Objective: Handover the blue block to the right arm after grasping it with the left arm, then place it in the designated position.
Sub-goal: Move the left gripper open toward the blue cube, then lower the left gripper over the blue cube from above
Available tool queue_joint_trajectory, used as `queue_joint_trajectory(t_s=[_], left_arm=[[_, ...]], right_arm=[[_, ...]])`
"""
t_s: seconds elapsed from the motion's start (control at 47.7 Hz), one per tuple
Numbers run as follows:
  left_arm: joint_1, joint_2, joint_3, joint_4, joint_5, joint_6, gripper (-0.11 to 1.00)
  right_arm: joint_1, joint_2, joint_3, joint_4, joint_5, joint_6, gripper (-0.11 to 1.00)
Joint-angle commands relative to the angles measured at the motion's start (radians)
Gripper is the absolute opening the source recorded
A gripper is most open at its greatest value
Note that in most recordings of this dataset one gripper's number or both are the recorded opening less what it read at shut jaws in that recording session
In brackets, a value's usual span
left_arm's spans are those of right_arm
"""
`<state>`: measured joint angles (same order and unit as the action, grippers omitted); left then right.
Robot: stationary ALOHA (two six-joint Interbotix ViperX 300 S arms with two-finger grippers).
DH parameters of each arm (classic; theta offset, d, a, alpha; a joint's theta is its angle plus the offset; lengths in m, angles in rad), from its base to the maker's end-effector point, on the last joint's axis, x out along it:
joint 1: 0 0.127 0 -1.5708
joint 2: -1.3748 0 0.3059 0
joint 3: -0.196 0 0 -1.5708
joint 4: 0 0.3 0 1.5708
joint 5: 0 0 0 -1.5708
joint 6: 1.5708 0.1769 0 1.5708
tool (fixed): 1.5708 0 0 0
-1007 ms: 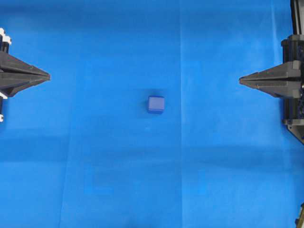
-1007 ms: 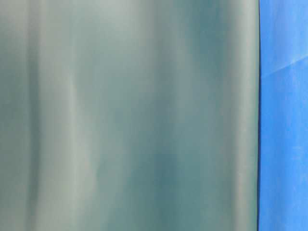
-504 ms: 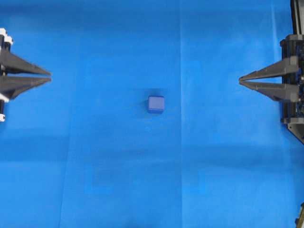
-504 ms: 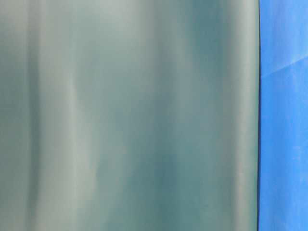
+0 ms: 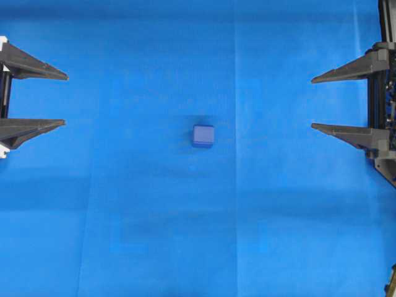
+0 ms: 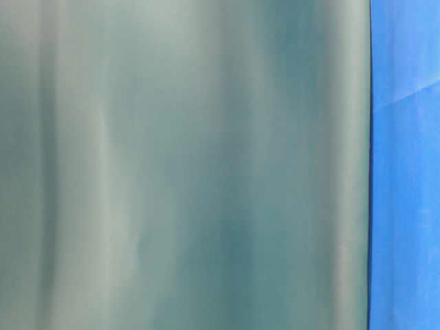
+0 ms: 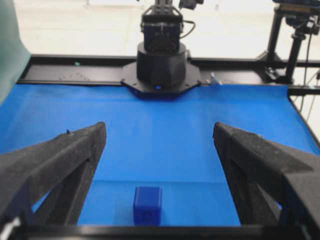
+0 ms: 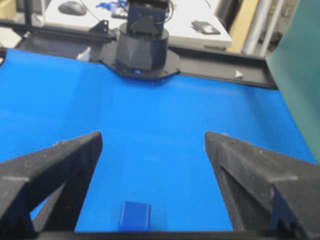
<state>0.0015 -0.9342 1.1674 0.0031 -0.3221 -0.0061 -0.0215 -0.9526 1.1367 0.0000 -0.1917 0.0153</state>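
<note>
The left arm [image 5: 12, 99] is black, and its two long fingers [image 5: 34, 64] come to sharp points like thin triangles, with small white plastic bits by the edge. The right arm [image 5: 380, 102] is black too, with the same pointy fingers [image 5: 343, 69] and little dark blue bits. Up close the fingers look rough and grainy. Each arm's base [image 7: 161, 65] is a round black drum on a flat black plate, with thin cables on top.

Bright, even light (table-level view blurred); soft shadows.
</note>
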Motion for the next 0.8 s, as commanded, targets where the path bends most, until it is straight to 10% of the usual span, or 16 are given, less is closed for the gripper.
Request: queue_joint_trajectory(t_s=[0.0, 0.776], left_arm=[[0.002, 0.040, -0.035, 0.002, -0.029, 0.000, 0.92], [0.014, 0.678, -0.532, 0.002, -0.072, 0.023, 0.91]], right_arm=[[-0.003, 0.006, -0.026, 0.003, -0.009, 0.002, 0.96], [-0.005, 0.017, -0.031, 0.003, -0.018, 0.002, 0.96]])
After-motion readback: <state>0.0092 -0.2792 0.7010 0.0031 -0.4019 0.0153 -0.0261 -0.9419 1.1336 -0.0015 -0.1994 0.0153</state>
